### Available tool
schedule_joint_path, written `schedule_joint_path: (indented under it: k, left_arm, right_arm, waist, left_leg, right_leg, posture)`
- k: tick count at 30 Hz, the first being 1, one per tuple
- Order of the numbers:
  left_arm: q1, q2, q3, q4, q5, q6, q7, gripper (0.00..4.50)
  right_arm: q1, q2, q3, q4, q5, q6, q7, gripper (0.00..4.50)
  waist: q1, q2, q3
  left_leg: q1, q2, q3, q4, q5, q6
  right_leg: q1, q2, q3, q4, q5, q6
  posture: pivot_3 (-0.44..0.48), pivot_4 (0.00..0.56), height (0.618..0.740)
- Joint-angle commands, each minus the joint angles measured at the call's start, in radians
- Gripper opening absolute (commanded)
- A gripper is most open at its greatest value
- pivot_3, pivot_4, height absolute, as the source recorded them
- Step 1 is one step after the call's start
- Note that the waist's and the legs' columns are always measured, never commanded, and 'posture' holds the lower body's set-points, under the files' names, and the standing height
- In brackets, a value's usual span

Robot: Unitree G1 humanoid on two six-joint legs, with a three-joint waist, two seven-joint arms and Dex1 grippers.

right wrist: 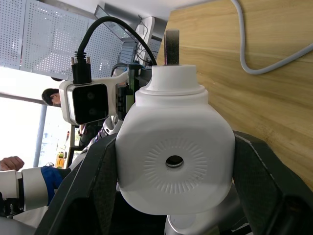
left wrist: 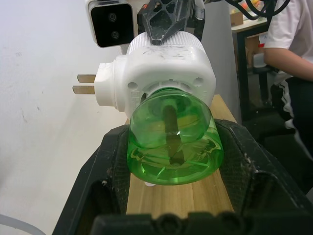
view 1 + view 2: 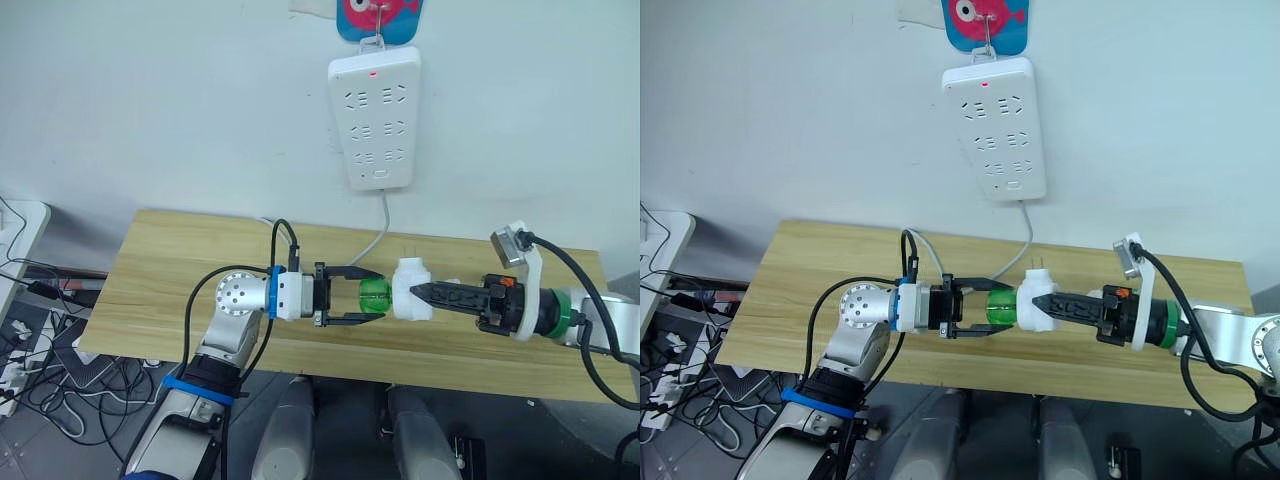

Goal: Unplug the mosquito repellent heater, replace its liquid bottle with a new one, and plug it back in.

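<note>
- Right hand grips the mosquito repellent heater — its two black fingers are clamped on the white body, and the right wrist view shows the round vent facing the camera.
- Heater is held in the air above the wooden tabletop, roughly over the middle of it, with both arms meeting there from either side.
- Its two metal prongs stick out free, plugged into nothing.
- Left hand comes in from the opposite side — fingers closed on the green liquid bottle, one on each side of it.
- Left wrist view shows no gap between the bottle and either finger, so that hand is gripping; the bottle is held between them.
- Bottle is still seated in the underside of the heater, its clear green base pointing toward the left hand.
- White power strip hangs on the wall above the tabletop's far edge, a red light lit near its top, its sockets unoccupied.
- Grey cable runs down from the strip onto the tabletop behind the heater.
- A seated person in a white shirt shows at the edge of the left wrist view, well apart from the hands.
</note>
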Motion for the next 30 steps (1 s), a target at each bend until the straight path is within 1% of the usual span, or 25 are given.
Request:
schedule_joint_path:
  k: [1, 7, 12, 14, 15, 17, 22, 25, 27, 30]
  left_arm:
    - [-0.002, -0.029, -0.037, -0.04, -0.007, -0.007, -0.003, 2.26]
    - [0.011, -0.024, -0.038, -0.05, -0.022, -0.002, -0.017, 2.26]
    - [0.018, -0.038, -0.034, -0.053, -0.028, -0.006, -0.006, 2.26]
    - [0.021, -0.042, -0.035, -0.054, -0.028, -0.008, -0.003, 2.26]
    - [0.022, -0.046, -0.035, -0.052, -0.028, -0.011, -0.003, 2.26]
    - [0.024, -0.053, -0.036, -0.047, -0.026, -0.015, -0.002, 2.26]
    - [0.032, -0.067, -0.043, -0.039, -0.023, -0.02, 0.008, 2.26]
    - [0.035, -0.07, -0.043, -0.038, -0.024, -0.018, 0.012, 2.26]
    - [0.035, -0.072, -0.041, -0.035, -0.024, -0.016, 0.016, 2.26]
    - [0.023, -0.076, -0.032, -0.023, -0.023, -0.011, 0.031, 2.26]
  right_arm:
    - [-0.023, 0.02, 0.023, -0.044, 0.029, 0.013, 0.013, 2.91]
    - [-0.036, 0.001, 0.032, -0.028, 0.029, 0.039, 0.023, 2.91]
    - [-0.037, -0.005, 0.034, -0.019, 0.029, 0.049, 0.017, 2.91]
    - [-0.034, -0.013, 0.029, -0.021, 0.029, 0.051, 0.026, 3.61]
    - [-0.033, -0.02, 0.026, -0.021, 0.029, 0.054, 0.035, 3.83]
    - [-0.031, -0.04, 0.017, -0.016, 0.029, 0.064, 0.059, 4.46]
    - [-0.001, -0.123, -0.014, 0.005, 0.029, 0.099, 0.155, 4.46]
    - [0.022, -0.173, -0.027, 0.01, 0.029, 0.119, 0.238, 4.46]
    - [0.049, -0.205, -0.032, 0.001, 0.029, 0.121, 0.282, 4.46]
    - [0.138, -0.262, -0.048, -0.045, 0.029, 0.105, 0.353, 4.46]
  waist:
    - [0.0, 0.0, 0.0]
    - [-0.001, 0.0, 0.0]
    - [-0.001, 0.0, 0.0]
    - [-0.001, 0.0, 0.0]
    - [-0.002, 0.0, 0.0]
    - [-0.002, 0.0, 0.0]
    - [-0.002, 0.0, 0.0]
    - [-0.002, 0.0, 0.0]
    - [-0.002, 0.0, 0.0]
    - [-0.002, 0.0, 0.0]
  left_leg:
    - [0.0, 0.0, 0.0, 0.0, 0.0, 0.0]
    - [0.0, 0.0, 0.0, 0.0, 0.0, 0.0]
    - [0.0, 0.0, 0.0, 0.0, 0.0, 0.0]
    - [0.0, 0.0, 0.0, 0.0, 0.0, 0.0]
    - [0.0, 0.0, 0.0, 0.0, 0.0, 0.0]
    - [0.0, 0.0, 0.0, 0.0, 0.0, 0.0]
    - [0.0, 0.0, -0.001, 0.001, 0.0, 0.0]
    - [0.0, 0.0, 0.0, 0.001, 0.0, 0.0]
    - [0.0, 0.0, 0.0, 0.001, 0.0, 0.0]
    - [0.0, 0.0, 0.0, 0.001, 0.0, 0.0]
  right_leg:
    - [0.0, 0.0, 0.0, 0.0, 0.0, 0.0]
    - [0.0, 0.0, 0.0, 0.0, 0.0, 0.0]
    - [0.0, 0.0, 0.0, 0.0, 0.0, 0.0]
    - [0.0, 0.0, 0.0, 0.0, 0.0, 0.0]
    - [0.0, 0.0, 0.0, 0.0, 0.0, 0.0]
    - [0.0, 0.0, 0.0, 0.0, 0.0, 0.0]
    - [0.0, 0.0, 0.0, 0.0, 0.0, 0.0]
    - [0.0, 0.0, 0.0, 0.0, 0.0, 0.0]
    - [0.0, 0.0, 0.0, 0.0, 0.0, 0.0]
    - [0.0, 0.0, 0.0, 0.0, 0.0, 0.0]
  posture:
    - [0.194, 0.329, 0.74]
    - [0.193, 0.334, 0.74]
    - [0.188, 0.341, 0.74]
    - [0.178, 0.341, 0.74]
    - [0.178, 0.341, 0.74]
    - [0.169, 0.343, 0.74]
    - [0.155, 0.345, 0.74]
    - [0.152, 0.346, 0.74]
    - [0.152, 0.345, 0.74]
    - [0.158, 0.342, 0.74]
